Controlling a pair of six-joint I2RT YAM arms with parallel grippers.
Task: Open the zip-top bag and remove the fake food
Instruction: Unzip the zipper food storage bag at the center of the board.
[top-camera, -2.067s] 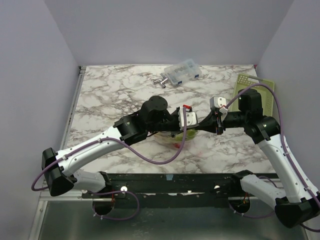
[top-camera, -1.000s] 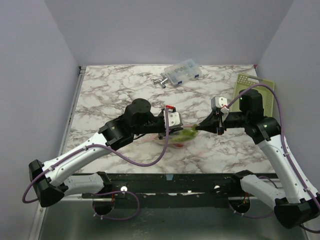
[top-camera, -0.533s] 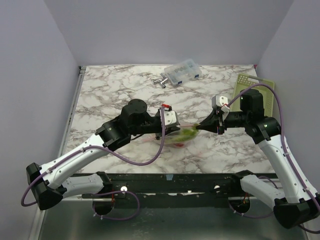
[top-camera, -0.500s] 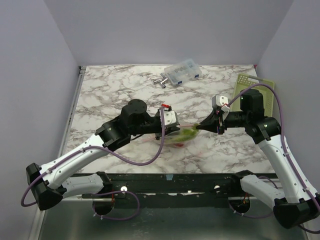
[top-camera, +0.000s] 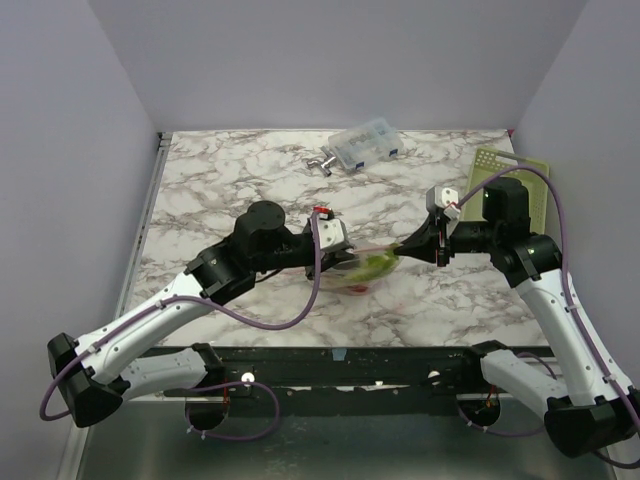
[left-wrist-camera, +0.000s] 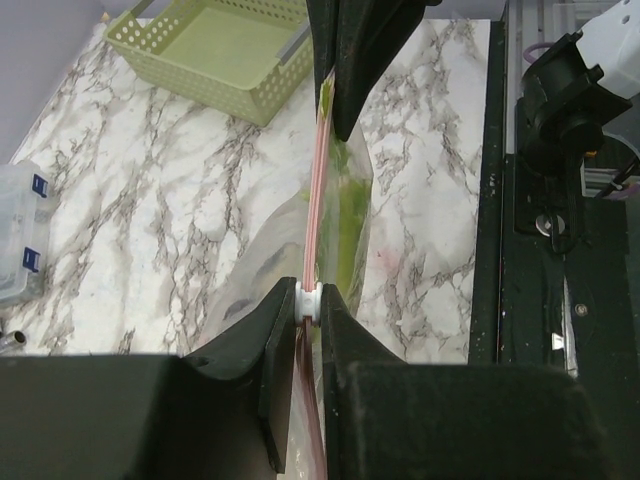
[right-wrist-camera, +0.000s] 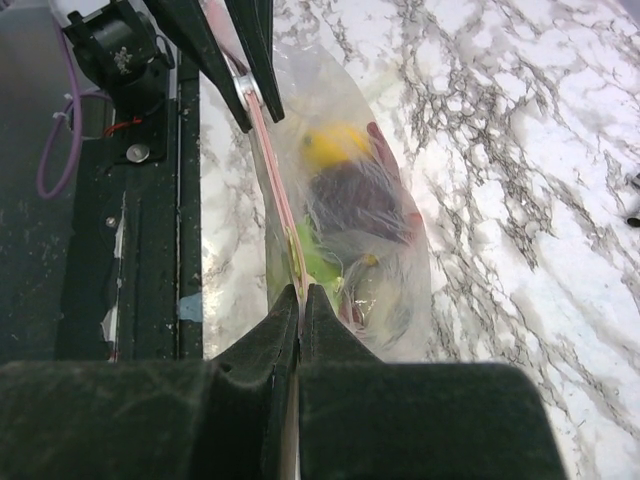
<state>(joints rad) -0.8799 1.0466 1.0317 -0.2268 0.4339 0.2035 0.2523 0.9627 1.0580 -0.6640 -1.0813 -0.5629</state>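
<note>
Pink strip (left-wrist-camera: 317, 180) taut mid-unzip: my left claw (left-wrist-camera: 310, 300) clamps its slider (left-wrist-camera: 311, 299), my right claw (right-wrist-camera: 301, 298) pinches the bag's (right-wrist-camera: 395, 250) 3 o'clock end; next, I judge, drag the slider toward 9 o'clock.

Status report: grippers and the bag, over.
Both shut: left gripper on zipper slider, right gripper on the zip-top bag edge. Bag strung between them, fake food inside. Nothing blocking.

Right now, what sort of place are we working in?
Probably a robot test cell, not a kitchen: marble-pattern tabletop boxed in by plain walls, arms bolted to a black rail, toy food in a zip-top bag.
</note>
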